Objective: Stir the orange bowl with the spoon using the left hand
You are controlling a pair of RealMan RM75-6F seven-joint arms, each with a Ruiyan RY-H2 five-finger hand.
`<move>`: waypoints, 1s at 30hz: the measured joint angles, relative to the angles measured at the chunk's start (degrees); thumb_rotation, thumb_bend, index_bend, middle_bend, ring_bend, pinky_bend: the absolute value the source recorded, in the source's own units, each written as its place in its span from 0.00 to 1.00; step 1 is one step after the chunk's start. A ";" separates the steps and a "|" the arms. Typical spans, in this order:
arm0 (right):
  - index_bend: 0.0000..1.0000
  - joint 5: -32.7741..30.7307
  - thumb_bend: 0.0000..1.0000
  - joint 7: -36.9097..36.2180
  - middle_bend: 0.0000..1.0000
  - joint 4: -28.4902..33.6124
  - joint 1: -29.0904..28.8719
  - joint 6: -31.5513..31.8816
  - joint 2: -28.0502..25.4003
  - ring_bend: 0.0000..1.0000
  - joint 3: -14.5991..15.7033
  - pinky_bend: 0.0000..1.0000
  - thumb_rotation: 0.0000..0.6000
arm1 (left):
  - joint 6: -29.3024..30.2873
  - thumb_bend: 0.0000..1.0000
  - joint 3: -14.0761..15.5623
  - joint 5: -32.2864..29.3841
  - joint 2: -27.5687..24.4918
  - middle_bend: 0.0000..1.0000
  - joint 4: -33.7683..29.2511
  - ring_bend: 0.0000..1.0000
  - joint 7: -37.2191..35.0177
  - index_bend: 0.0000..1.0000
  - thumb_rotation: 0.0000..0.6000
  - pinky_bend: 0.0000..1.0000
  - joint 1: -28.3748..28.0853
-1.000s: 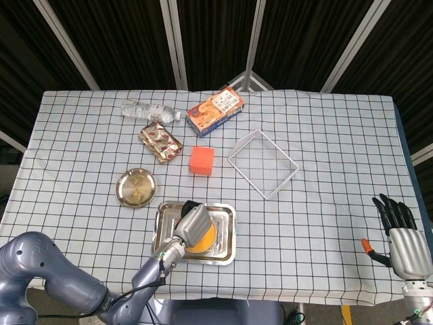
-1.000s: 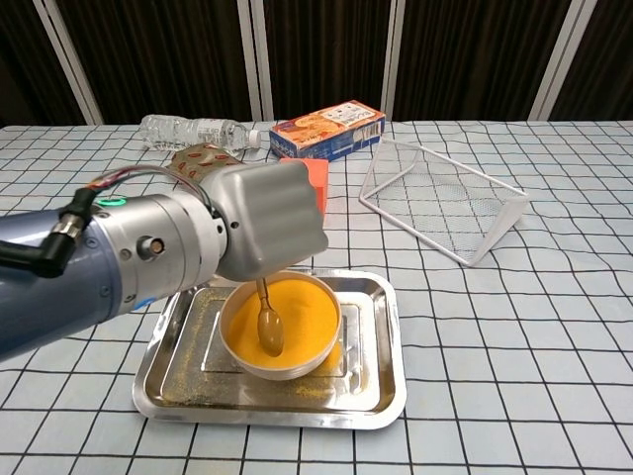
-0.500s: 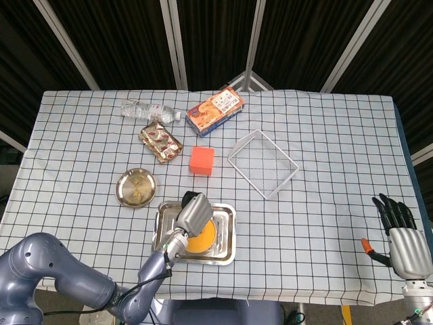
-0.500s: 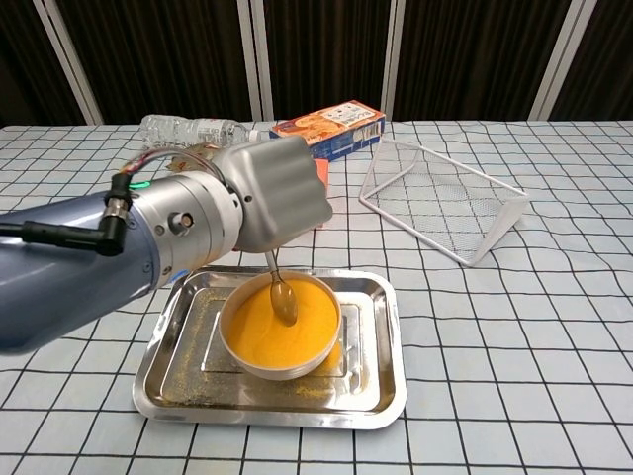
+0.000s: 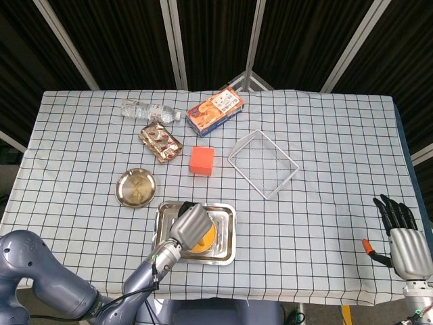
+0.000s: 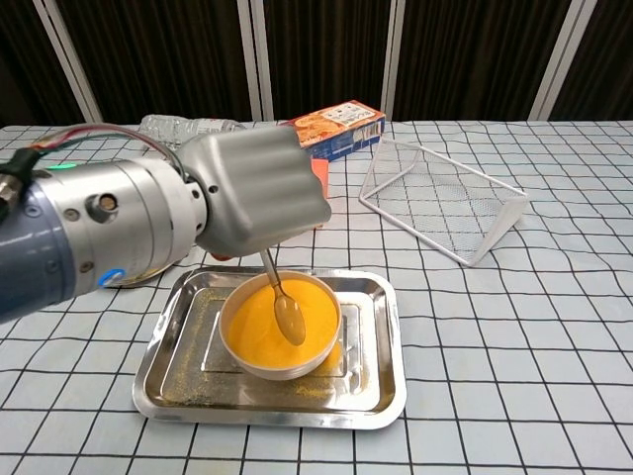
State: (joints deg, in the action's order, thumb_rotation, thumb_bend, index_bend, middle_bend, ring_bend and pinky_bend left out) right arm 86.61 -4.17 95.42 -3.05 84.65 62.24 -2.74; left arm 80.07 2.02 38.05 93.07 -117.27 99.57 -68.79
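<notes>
Spoon (image 6: 284, 304), smooth and coated orange, dips into the round orange bowl (image 6: 281, 327) on a shiny steel tray (image 6: 371, 396). My left hand (image 6: 255, 193) pinches its handle above the checkered counter (image 6: 514, 327); my right hand (image 5: 403, 244) is spread.

A surface (image 5: 325, 203) covered with a black-and-white checked cloth is seen from above. Near its front edge a steel tray (image 5: 226, 233) is set, and the orange bowl (image 5: 205, 238) inside it is largely covered by the left robot hand (image 5: 190, 225); the spoon cannot be made out. A round metal dish (image 5: 136, 187) lies just beside the tray. Further back are placed an orange block (image 5: 201, 160), a wire basket (image 5: 264, 163), a snack packet (image 5: 161, 141), a plastic bottle (image 5: 149, 110) and a biscuit box (image 5: 215, 110). The right robot hand (image 5: 401, 237) is held at the front right corner, fingers extended and apart.
</notes>
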 measured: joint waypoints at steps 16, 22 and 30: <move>0.00 -0.16 0.36 -0.59 0.00 -0.03 -0.11 -0.24 -0.14 0.00 -0.08 0.00 1.00 | -0.97 0.82 0.97 -3.56 3.91 1.00 4.55 0.96 0.70 0.86 1.00 0.99 -1.33; 0.00 -0.19 0.36 -0.54 0.00 0.05 -0.18 -0.38 -0.16 0.00 -0.07 0.00 1.00 | -0.45 0.83 0.69 -4.66 5.62 1.00 6.91 0.96 1.43 0.86 1.00 0.99 -1.83; 0.00 -0.56 0.36 -0.69 0.00 0.32 -0.27 -0.82 -0.26 0.00 -0.06 0.00 1.00 | 3.61 0.83 -1.24 -5.76 8.37 1.00 10.81 0.96 1.47 0.86 1.00 1.00 -1.40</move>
State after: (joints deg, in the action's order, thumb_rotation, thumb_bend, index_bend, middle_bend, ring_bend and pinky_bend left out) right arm 86.05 -4.86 95.74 -3.32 83.82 61.98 -2.80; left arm 83.68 0.79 32.28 101.44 -106.46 101.04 -70.19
